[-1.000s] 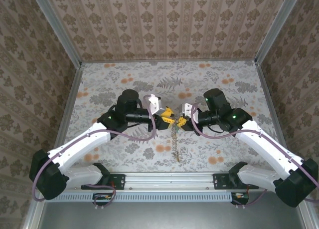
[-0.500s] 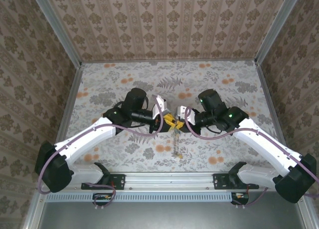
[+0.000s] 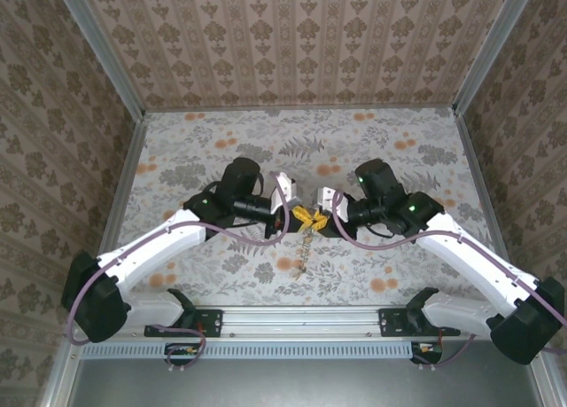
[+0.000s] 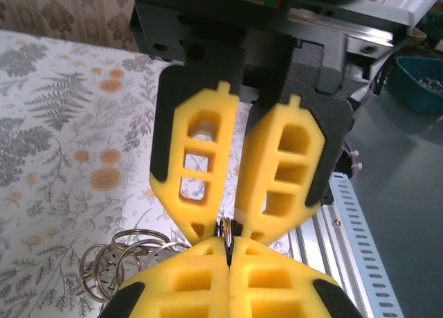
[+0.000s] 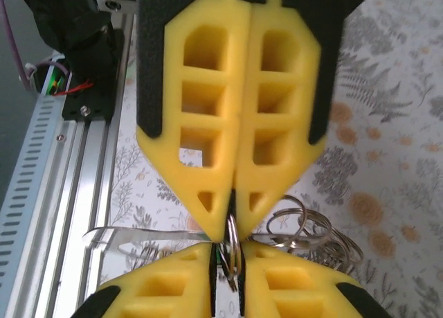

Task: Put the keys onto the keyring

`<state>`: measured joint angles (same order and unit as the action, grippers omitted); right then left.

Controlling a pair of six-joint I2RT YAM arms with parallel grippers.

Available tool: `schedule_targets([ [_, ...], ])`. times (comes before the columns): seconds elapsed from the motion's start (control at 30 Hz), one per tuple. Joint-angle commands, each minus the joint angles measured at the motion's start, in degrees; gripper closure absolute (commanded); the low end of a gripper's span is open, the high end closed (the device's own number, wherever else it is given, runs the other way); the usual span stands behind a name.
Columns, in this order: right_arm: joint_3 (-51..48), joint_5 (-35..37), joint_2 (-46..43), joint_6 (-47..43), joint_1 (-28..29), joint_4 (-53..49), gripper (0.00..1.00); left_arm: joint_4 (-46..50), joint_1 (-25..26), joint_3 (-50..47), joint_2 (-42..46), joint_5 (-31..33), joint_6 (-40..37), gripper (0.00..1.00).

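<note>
The keyring [image 5: 233, 236] was pinched by the left claw [image 4: 229, 247], newly closed tight; the right claw [image 5: 226, 257], loosened, stood slightly parted around it.

The keyring [image 4: 226, 229], seen edge-on, is mostly hidden between the yellow fingers [image 4: 180, 290], whose near pair runs off the bottom edge, while the dangling cluster [image 3: 304, 250] is plainly a bunch of loose metal rings.

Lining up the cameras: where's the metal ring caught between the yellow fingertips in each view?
Top external: metal ring mid-table, atop the dangling loose rings.
Left wrist: lower centre; loose rings lower left.
Right wrist: lower centre; loose rings just right.
Shared landmark: the loose rings.
</note>
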<state>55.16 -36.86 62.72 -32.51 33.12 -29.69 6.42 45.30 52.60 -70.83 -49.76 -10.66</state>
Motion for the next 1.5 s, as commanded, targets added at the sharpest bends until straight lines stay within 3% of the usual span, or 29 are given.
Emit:
schedule_targets([
  [0.0, -2.6, -4.7, -3.0, 3.3, -1.5, 6.3, 0.79, -12.7, -0.6, -4.2, 4.6, -3.0, 4.0, 1.0],
  [0.13, -3.8, -6.1, -4.4, 3.7, -1.9, 7.3, 0.77, -17.5, -0.8, -5.5, 5.6, -3.9, 5.4, 1.0],
  [0.37, -3.2, -9.1, -3.8, 5.3, -2.0, 9.8, 0.81, -21.7, -0.9, -6.1, 4.7, -5.7, 6.4, 1.0],
  [0.5, -2.3, -10.5, -2.8, 5.8, -2.0, 10.4, 0.94, -23.9, -0.8, -7.0, 4.2, -5.4, 7.5, 1.0],
  [0.63, -2.3, -13.3, -1.2, 8.5, -1.8, 13.9, 0.94, -27.9, -0.7, -8.5, 4.0, -3.6, 8.8, 1.0],
  [0.97, -2.1, -11.6, 0.8, 9.4, -0.5, 17.3, 0.85, -35.5, 2.4, -10.1, 1.3, -0.7, 11.5, 1.0],
  [1.23, -4.2, -9.0, -3.4, 8.8, -1.6, 16.8, 0.83, -35.9, 2.5, -11.1, 1.9, 0.3, 11.4, 1.0],
  [1.47, -4.8, -9.6, -5.9, 8.7, -2.4, 15.7, 0.87, -34.5, 2.3, -12.0, 2.9, 1.4, 10.9, 1.0],
])
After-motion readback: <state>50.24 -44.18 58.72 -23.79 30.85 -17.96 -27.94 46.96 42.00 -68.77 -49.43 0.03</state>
